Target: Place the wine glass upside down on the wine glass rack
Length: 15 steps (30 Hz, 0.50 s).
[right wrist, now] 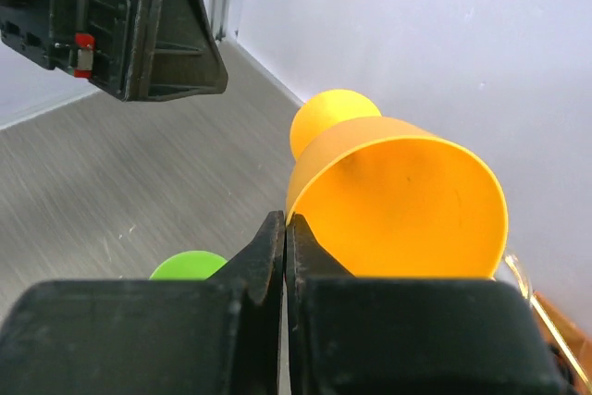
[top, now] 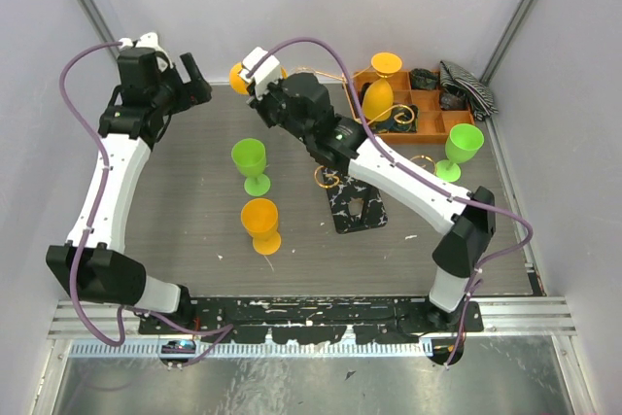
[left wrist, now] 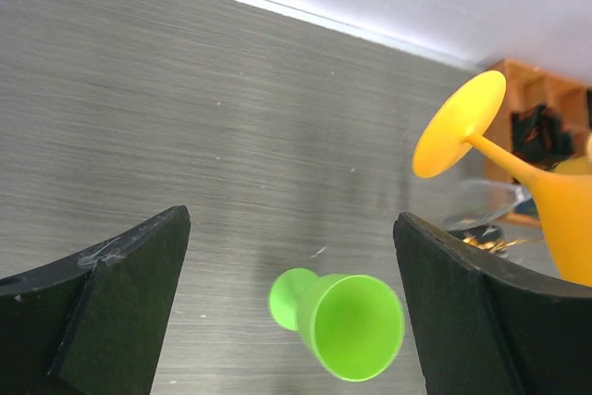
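Rim of glossy orange wine glass (right wrist: 398,201) — pinched by right end effector (right wrist: 285,230); left end effector (left wrist: 289,228) spread.

Three orange glasses (top: 260,221) (top: 238,75) (top: 379,96), two green glasses (top: 250,157) (top: 464,141), one rack (top: 356,207), one tray (top: 439,133)

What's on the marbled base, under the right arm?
Gold scrolls of the rack peek out at the far left corner of its base. The right arm covers part of the rack.

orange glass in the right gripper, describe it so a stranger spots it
Find the orange tray at the table's far edge. Left of it, the right gripper pinches an orange wine glass by its rim. It alone is held, tipped sideways.
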### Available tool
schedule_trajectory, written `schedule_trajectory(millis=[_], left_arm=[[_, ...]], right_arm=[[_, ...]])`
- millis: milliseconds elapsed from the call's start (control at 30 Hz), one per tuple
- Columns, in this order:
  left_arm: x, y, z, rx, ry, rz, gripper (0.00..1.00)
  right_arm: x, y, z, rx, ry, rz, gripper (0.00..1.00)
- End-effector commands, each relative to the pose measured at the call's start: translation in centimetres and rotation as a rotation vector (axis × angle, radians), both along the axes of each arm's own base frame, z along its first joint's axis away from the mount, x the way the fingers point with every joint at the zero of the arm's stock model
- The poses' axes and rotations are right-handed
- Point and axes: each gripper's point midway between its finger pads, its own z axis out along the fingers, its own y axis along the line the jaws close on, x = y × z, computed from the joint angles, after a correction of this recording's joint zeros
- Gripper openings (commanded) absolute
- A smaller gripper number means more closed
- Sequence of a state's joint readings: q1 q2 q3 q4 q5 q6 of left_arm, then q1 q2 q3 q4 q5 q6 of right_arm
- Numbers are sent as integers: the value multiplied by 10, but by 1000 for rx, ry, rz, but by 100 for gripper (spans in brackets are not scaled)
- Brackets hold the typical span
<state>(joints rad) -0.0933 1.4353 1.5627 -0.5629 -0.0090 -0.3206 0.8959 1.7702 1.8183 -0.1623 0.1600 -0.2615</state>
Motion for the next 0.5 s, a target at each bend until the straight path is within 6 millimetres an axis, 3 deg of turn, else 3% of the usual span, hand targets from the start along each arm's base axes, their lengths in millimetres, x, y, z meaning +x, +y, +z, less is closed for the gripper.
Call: schedule_trajectory(millis=[0, 167, 200, 400, 467], left_arm=[[4, 10, 43, -236, -116, 194, 98], [-13, 24, 70, -674, -268, 450, 98], [-17, 24, 68, -771, -280, 483, 98], [-27, 5, 84, -973, -304, 399, 99], [-27, -3, 82, -1019, -282, 371, 99]], right_arm=[[-11, -1, 73, 179, -246, 50, 1], [-16, -1, 75, 230, -394, 76, 1], [-19, 0, 75, 244, -417, 91, 1], [-36, 4, 72, 282, -477, 173, 0], [-42, 5, 69, 293, -500, 205, 0]])
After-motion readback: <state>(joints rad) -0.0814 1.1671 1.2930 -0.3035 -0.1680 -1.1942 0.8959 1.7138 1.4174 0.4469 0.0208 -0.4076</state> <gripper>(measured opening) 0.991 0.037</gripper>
